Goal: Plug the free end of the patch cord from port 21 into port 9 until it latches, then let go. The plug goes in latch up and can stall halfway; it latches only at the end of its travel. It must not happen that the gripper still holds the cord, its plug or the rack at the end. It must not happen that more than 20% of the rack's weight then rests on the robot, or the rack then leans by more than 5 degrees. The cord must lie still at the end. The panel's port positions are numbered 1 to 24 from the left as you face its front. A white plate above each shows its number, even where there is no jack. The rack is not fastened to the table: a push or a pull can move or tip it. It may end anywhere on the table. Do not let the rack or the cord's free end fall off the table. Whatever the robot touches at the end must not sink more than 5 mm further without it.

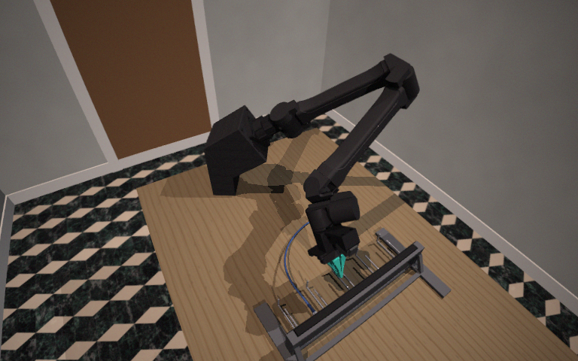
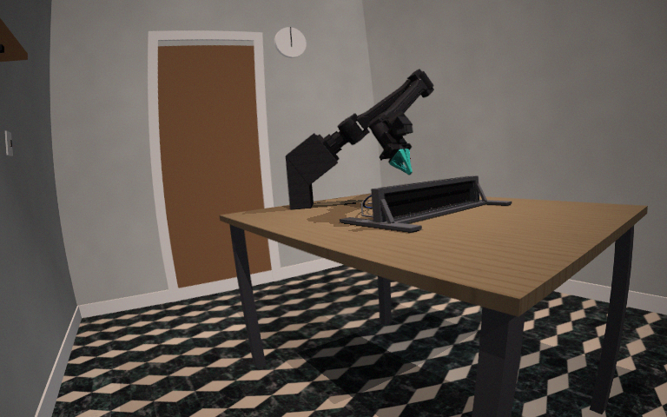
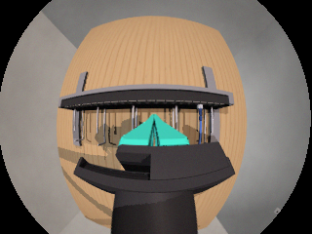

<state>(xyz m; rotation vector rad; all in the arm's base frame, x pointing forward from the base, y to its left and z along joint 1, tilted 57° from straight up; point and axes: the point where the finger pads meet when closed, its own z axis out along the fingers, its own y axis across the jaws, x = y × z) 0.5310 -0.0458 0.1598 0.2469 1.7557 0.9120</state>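
Observation:
My gripper (image 1: 340, 273) (image 2: 409, 171) (image 3: 154, 117) is shut and empty, its teal fingertips together and pointing down. It is in the air above the table on the arm's side of the rack. The dark rack (image 1: 357, 290) (image 2: 427, 183) (image 3: 146, 97) stands upright, its jack side toward the arm. The blue patch cord (image 1: 286, 259) (image 3: 200, 126) runs from the panel's right part in the wrist view, and curves back toward the arm in the top view. Its free end is hidden behind the arm or gripper. Port numbers are not readable.
Several thin metal wire bars (image 1: 315, 293) (image 3: 97, 124) stick out from the rack toward the arm, on both sides of the gripper in the wrist view. The rack's feet (image 1: 434, 284) (image 2: 403, 226) (image 3: 209, 78) rest on the wooden table (image 1: 204, 238) (image 2: 516, 246).

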